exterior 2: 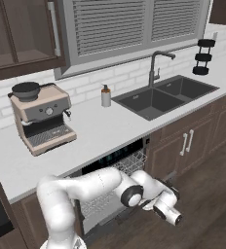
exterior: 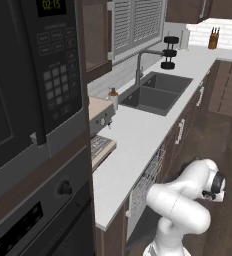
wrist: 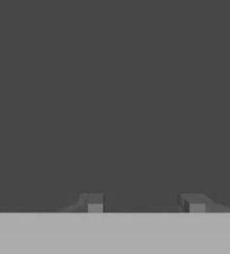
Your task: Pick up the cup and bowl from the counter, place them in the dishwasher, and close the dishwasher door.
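Facing a flat dark grey blank close ahead, my fingers (wrist: 145, 204) stand parted and empty, a light grey band below them.

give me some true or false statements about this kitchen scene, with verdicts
1. The dishwasher is open, its wire rack showing. True.
2. A red cup stands beside the sink. False: a soap bottle stands there.
3. The gripper holds a bowl. False: nothing sits between its parted fingertips.
4. A coffee machine sits on the counter. True.
5. The tap stands behind the sink. True.
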You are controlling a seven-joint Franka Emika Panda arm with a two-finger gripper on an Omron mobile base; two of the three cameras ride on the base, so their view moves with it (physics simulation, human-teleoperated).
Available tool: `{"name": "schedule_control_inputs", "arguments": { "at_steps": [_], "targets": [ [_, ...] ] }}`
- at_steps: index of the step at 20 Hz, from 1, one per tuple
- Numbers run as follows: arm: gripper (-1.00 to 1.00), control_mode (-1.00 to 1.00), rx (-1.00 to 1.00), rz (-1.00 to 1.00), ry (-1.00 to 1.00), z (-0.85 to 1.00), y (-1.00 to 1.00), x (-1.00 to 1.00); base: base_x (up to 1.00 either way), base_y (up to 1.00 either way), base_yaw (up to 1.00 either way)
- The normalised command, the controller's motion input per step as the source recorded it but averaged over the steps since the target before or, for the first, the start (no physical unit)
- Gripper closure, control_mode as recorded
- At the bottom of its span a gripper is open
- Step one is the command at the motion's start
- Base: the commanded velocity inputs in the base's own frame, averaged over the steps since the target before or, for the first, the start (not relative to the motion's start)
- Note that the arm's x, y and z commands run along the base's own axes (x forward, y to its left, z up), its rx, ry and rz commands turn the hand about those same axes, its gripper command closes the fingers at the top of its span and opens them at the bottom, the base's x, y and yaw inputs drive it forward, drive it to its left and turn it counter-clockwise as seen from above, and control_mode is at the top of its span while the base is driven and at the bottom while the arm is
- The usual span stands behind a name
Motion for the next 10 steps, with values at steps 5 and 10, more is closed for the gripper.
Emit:
{"name": "schedule_control_inputs", "arguments": {
  "at_steps": [5,10],
  "targets": [
    [-1.0,-1.0,0.44,0.21,-0.35,0.53,1.0,0.37,0.0,0.0,0.0],
    [-1.0,-1.0,0.48,0.15,-0.42,0.03,1.0,0.28,0.0,0.0,0.0]
  ]
}}
